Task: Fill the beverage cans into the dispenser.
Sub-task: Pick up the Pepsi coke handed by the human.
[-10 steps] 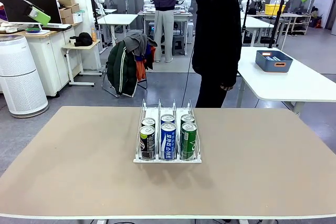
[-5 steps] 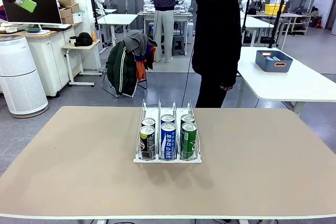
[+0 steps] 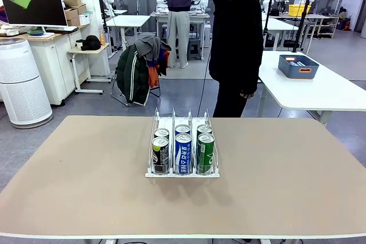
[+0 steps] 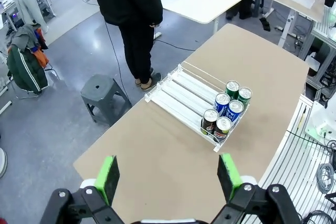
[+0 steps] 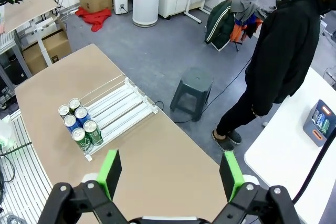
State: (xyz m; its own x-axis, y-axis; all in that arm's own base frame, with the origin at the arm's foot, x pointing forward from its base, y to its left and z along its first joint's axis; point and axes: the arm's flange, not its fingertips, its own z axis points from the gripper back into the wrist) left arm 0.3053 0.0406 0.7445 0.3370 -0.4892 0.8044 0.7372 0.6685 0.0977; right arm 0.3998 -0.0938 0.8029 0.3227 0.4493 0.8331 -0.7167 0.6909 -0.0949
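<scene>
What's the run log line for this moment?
cans: six, two per lane, in dispenser, robot-side end | left fingers: open, empty, high above table | right fingers: open, empty, high above table | person: standing at far side

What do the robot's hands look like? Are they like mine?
Not like yours! The left gripper and the right gripper look the same. Each has just two black fingers with flat, bright green pads on the inside, joined to black metal links with small silver bolts. The person wears a black top with long sleeves.
</scene>
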